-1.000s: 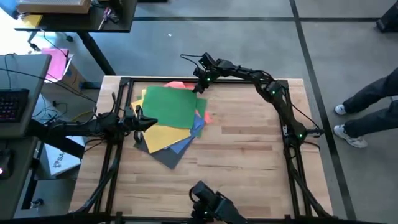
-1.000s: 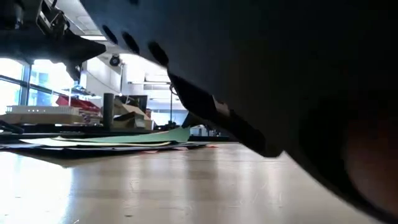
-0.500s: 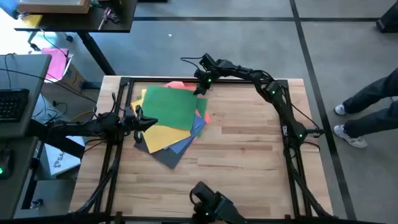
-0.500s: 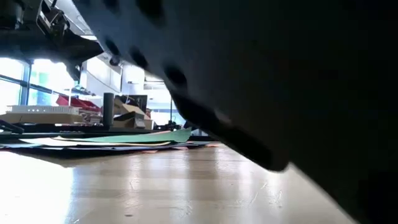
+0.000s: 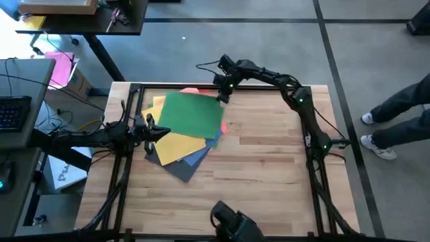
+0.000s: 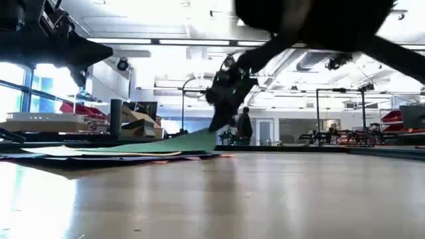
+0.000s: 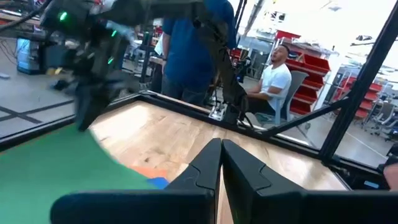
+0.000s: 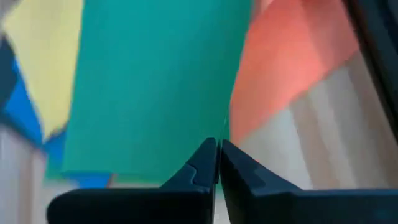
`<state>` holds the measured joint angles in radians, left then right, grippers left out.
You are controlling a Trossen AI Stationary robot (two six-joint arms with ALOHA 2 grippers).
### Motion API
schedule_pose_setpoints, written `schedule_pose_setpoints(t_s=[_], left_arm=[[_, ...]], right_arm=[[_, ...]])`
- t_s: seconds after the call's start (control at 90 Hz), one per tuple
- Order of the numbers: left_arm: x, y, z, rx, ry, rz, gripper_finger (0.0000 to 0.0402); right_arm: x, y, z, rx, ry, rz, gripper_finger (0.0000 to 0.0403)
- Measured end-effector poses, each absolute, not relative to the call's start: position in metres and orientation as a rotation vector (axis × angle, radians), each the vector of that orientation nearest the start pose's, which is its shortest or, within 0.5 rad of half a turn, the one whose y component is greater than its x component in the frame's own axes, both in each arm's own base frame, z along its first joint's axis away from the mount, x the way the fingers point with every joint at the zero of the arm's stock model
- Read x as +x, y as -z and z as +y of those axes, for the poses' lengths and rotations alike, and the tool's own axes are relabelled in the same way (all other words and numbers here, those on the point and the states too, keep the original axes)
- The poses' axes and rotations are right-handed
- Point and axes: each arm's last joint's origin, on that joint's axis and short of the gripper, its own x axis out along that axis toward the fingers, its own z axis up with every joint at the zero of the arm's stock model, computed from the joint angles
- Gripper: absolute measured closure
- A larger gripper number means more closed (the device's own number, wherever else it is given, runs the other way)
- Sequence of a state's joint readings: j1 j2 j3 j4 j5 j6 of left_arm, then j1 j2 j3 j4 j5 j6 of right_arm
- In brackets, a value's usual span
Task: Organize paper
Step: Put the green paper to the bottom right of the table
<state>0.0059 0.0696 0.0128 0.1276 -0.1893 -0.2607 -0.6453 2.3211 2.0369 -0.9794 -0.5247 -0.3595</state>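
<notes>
The paper lies in a loose fanned pile on the table's far left part. A green sheet (image 5: 191, 113) is on top, over yellow (image 5: 176, 144), blue (image 5: 212, 136), orange (image 5: 191, 91) and dark grey (image 5: 179, 168) sheets. My right gripper (image 5: 224, 97) is at the green sheet's far right corner and shut on it. My left gripper (image 5: 161, 132) is shut and points level over the pile's left edge, where the green and yellow sheets meet. In the low view the green sheet (image 6: 166, 144) rises toward my right gripper (image 6: 219, 116). My right gripper pinches the green sheet's far right corner (image 8: 225, 138) between its two fingers, a single layer, coming down from above. That corner (image 6: 207, 138) is raised off the pile. The rest of the sheet slopes down and lies on the other sheets. My left gripper is well above the pile's left edge, clear of the paper.
Bare wood takes up the table's right half and near part (image 5: 269, 175). A black frame rail (image 5: 168, 85) runs along the far edge. A person's legs (image 5: 396, 114) are beyond the right edge. A desk with a keyboard (image 5: 13, 111) is at the left.
My right gripper has gone a little toward the table's right edge, still shut on the green sheet. The sheet has slid the same way over the pile, and more of the yellow sheet shows at the left. The other sheets have stayed where they were.
</notes>
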Motion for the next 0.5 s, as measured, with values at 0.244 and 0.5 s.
schedule_pose_setpoints(t_s=[0.244, 0.5], left_arm=[[0.101, -0.175, 0.006, -0.267, -0.182, -0.096, 0.0401], [0.101, -0.175, 0.006, -0.266, -0.181, -0.096, 0.0401]], right_arm=[[0.355, -0.258, -0.192, 0.175, 0.02, 1.217, 0.0403], [0.265, -0.294, -0.071, -0.043, 0.506, 1.388, 0.0403]])
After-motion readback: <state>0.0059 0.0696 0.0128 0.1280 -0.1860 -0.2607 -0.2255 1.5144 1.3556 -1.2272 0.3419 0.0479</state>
